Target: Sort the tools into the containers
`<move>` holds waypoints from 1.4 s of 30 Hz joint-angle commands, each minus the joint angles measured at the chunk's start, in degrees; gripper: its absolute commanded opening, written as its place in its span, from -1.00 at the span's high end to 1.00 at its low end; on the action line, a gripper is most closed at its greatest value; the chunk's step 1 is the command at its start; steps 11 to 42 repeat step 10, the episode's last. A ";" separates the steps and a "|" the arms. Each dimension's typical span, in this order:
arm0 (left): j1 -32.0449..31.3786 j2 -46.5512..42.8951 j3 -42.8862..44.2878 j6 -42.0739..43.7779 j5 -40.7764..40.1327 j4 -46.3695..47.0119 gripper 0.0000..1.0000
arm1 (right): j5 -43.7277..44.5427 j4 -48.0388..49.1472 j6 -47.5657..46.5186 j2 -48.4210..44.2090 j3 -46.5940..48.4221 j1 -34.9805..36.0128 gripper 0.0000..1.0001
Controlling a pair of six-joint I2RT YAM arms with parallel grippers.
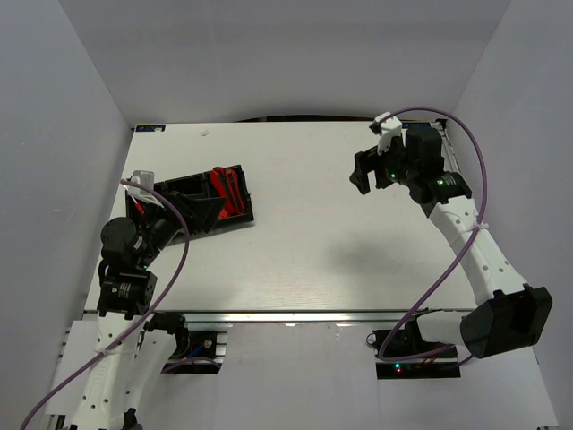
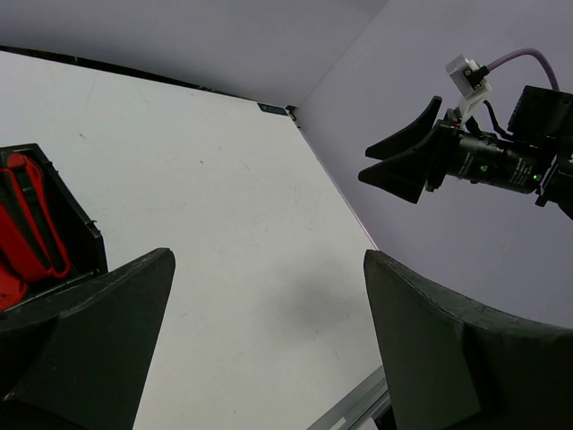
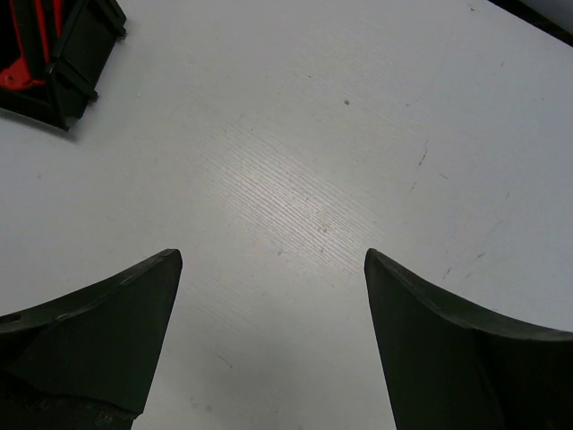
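Observation:
The black three-compartment tray (image 1: pixel 204 208) lies at the table's left. Red-and-black cutters (image 1: pixel 229 193) lie in its right-hand compartment. They also show in the left wrist view (image 2: pixel 27 224) and the right wrist view (image 3: pixel 27 54). My left gripper (image 1: pixel 170 215) hangs over the tray's left part, open and empty (image 2: pixel 269 269). It hides that part of the tray. My right gripper (image 1: pixel 363 170) is raised at the back right, open and empty (image 3: pixel 273 260), over bare table. No screwdriver shows clearly.
White walls close in the table on the left, back and right. The table's metal front rail (image 1: pixel 313 315) runs along the near edge. The right gripper (image 2: pixel 403 166) shows in the left wrist view against the right wall.

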 commanded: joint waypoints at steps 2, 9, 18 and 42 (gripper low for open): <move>0.09 -1.16 -0.31 -0.16 -1.19 -1.95 -0.96 | 2.99 2.30 2.73 -2.26 -1.67 -0.04 -0.79; 0.08 -1.60 -0.48 -0.51 -1.54 -2.30 -0.96 | 5.36 5.80 2.28 -6.38 -7.20 -0.04 -0.79; 0.17 -1.43 -0.57 -0.60 -1.63 -2.39 -0.96 | 6.67 7.64 2.63 -7.09 -8.08 0.05 -0.79; 0.17 -1.43 -0.57 -0.60 -1.63 -2.39 -0.96 | 6.67 7.64 2.63 -7.09 -8.08 0.05 -0.79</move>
